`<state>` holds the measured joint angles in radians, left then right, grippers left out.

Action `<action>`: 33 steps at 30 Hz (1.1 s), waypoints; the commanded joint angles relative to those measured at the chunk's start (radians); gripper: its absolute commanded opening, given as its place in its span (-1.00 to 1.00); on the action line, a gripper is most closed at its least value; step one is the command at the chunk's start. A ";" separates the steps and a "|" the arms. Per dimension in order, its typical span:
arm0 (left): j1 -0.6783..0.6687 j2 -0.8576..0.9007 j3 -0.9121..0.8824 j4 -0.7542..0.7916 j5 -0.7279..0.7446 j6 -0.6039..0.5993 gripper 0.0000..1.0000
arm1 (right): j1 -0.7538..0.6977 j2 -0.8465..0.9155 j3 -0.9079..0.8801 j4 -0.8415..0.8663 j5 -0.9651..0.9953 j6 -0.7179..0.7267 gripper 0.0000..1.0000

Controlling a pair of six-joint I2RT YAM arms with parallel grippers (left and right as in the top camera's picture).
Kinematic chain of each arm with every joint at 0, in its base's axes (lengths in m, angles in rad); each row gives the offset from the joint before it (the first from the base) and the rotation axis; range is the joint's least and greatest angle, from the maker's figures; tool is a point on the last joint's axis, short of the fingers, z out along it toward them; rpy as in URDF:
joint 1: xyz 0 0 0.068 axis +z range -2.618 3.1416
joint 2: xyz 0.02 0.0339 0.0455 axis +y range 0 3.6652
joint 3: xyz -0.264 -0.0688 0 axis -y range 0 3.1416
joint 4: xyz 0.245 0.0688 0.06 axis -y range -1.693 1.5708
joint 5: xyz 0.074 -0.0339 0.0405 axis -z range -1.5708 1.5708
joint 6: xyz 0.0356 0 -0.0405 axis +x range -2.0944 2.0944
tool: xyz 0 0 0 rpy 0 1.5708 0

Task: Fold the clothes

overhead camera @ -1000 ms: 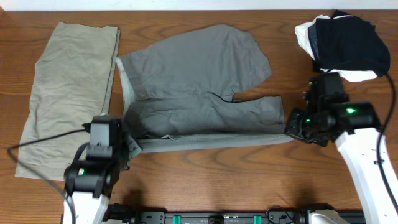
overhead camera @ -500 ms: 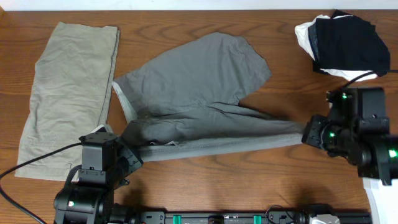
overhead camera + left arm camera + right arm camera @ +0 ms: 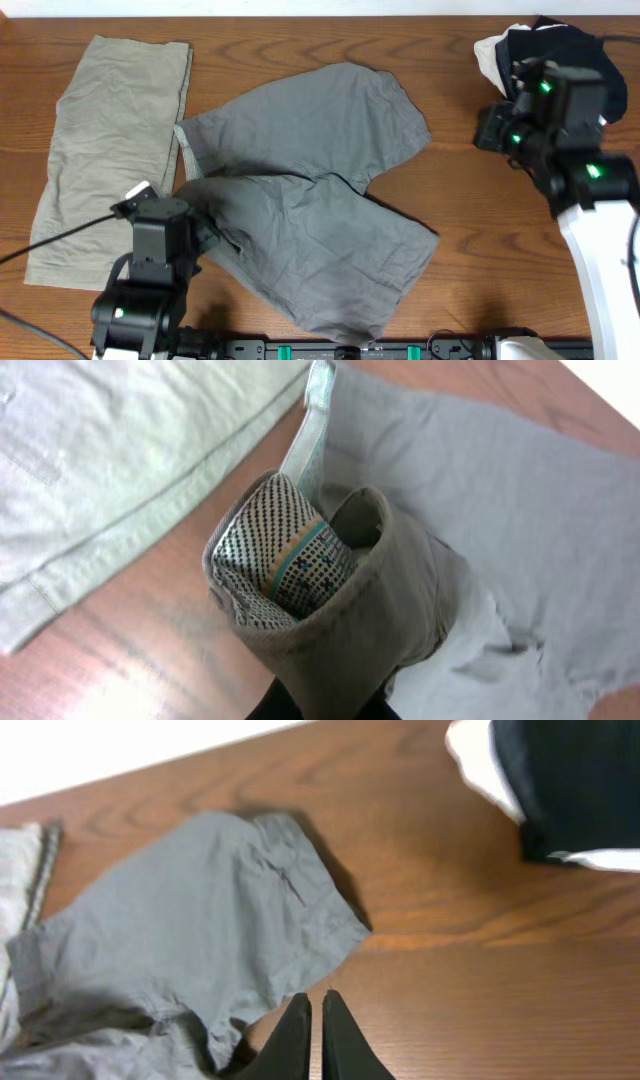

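Note:
The grey shorts (image 3: 310, 200) lie spread on the wooden table, one leg toward the back and the other toward the front right. They also show in the left wrist view (image 3: 480, 510) and the right wrist view (image 3: 190, 940). My left gripper (image 3: 203, 236) is shut on the waistband corner (image 3: 330, 620), which is turned over and shows its dotted lining. My right gripper (image 3: 488, 130) is raised right of the shorts. Its fingers (image 3: 316, 1002) are shut on nothing, above bare wood near a leg hem.
A pale khaki garment (image 3: 110, 140) lies flat at the left, close beside the waistband (image 3: 100, 470). A pile of black and white clothes (image 3: 560, 65) sits at the back right corner, just behind my right arm (image 3: 570, 780).
My right gripper has let go of the shorts leg and moved up toward the back right. The stretched leg has dropped and now lies spread toward the front. My left gripper still holds the waistband.

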<state>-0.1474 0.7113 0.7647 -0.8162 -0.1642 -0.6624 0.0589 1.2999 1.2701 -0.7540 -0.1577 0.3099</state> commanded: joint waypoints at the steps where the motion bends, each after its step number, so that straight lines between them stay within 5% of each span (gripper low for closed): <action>1: -0.002 0.050 0.029 0.030 -0.054 -0.013 -0.88 | -0.010 0.079 0.011 -0.018 -0.089 -0.026 -0.92; 12: -0.006 0.292 0.029 0.103 -0.054 -0.013 -0.88 | 0.213 0.137 0.009 -0.356 -0.199 -0.340 0.02; 26: -0.006 0.327 0.029 0.172 -0.055 -0.013 -0.88 | 0.576 0.137 -0.222 -0.473 -0.446 -0.424 0.19; 33: -0.006 0.327 0.029 0.171 -0.055 -0.013 -0.88 | 0.753 0.137 -0.328 -0.423 -0.435 -0.423 0.50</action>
<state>-0.1482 1.0382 0.7654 -0.6472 -0.1947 -0.6624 0.7650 1.4410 0.9627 -1.1881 -0.5632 -0.0891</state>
